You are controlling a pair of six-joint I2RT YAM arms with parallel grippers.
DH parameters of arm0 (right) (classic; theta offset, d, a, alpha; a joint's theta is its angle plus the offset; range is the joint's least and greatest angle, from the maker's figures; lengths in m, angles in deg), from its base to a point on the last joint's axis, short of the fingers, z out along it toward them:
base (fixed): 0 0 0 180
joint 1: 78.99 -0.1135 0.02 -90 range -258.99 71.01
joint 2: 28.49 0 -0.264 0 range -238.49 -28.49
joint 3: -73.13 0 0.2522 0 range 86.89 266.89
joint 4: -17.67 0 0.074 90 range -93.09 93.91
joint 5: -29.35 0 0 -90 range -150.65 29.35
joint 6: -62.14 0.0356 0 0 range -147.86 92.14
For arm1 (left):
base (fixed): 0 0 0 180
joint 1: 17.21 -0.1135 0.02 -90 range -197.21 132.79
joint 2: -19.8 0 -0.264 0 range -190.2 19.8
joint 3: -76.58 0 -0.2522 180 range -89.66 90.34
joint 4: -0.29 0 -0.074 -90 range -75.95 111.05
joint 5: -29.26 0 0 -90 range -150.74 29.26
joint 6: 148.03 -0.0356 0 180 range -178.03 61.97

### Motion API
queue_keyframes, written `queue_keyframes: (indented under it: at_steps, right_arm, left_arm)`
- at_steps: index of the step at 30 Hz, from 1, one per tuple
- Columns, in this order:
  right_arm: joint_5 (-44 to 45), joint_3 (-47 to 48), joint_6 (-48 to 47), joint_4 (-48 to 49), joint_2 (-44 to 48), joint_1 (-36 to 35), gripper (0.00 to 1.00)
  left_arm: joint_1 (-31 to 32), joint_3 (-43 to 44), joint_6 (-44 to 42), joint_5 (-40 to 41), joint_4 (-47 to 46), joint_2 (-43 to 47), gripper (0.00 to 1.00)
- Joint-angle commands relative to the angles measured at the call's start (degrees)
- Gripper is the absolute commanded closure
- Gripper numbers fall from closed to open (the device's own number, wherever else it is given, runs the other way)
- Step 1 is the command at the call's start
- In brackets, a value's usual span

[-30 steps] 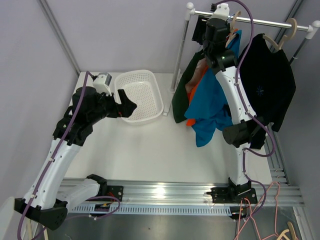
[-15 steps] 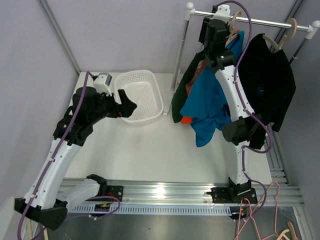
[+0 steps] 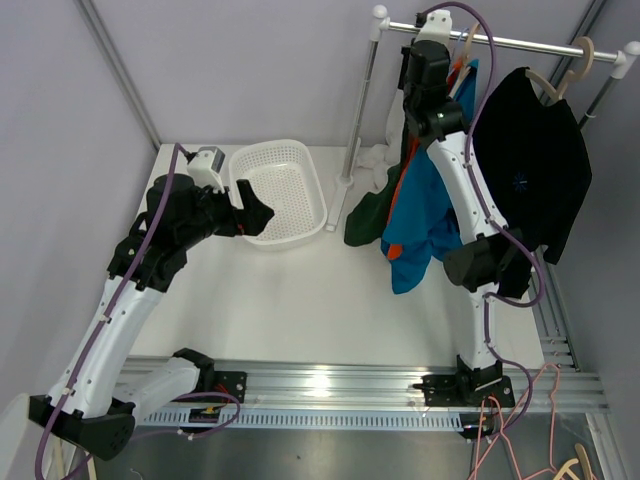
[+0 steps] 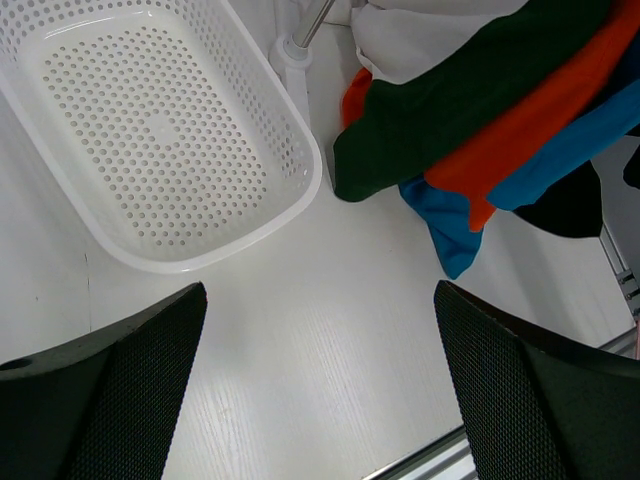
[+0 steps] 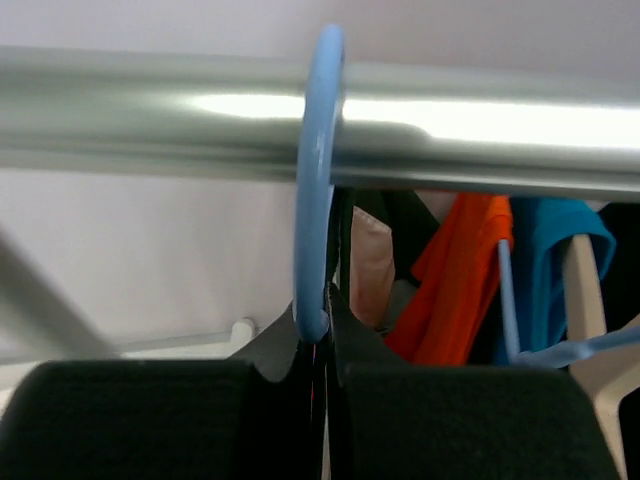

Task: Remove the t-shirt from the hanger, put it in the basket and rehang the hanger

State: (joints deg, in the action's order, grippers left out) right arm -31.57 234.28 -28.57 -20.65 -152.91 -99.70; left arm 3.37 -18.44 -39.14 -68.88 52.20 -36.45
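Pale lilac-grey walls [image 3: 250,70] enclose a white wood-grain table [image 3: 300,300]. A silver metal clothes rail [image 3: 530,42] stands at the back right, catching bright light.

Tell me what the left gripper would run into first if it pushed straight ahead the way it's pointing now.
Most likely the white table, just beside the basket; the left gripper, jaws open, frames that patch. The hanging clothes sit off to one side. Depth is unclear.

You see one white basket [image 3: 270,146] at centre left, one rail [image 3: 520,42] at upper right, and at least four garments: green garment [image 4: 450,120], orange garment [image 4: 540,130], blue garment [image 4: 445,215], black garment [image 3: 530,160].
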Motion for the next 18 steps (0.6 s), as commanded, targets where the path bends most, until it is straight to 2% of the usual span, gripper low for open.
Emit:
queue_keyframes:
  at_steps: [1, 8, 11, 18]
  right_arm:
    - [-2.44, 0.97, -2.98, 4.52, 8.12, -3.19, 1.00]
    - [-0.70, -0.43, 0.26, 0.13, 14.72, -7.23, 1.00]
    - [2.99, -4.56, 3.51, -1.54, 18.23, -8.55, 1.00]
    - [8.97, -14.31, 22.57, -10.42, 27.45, -13.03, 1.00]
  left_arm:
    - [0.43, -0.12, -1.32, -0.30, -1.76, 0.97, 0.00]
    - [0.43, 0.15, -1.49, -2.31, -2.11, 1.58, 0.00]
    - [1.91, 0.32, -1.93, -2.58, -3.08, 2.28, 0.01]
    - [11.93, 0.15, -5.09, 4.27, -4.57, 4.65, 0.01]
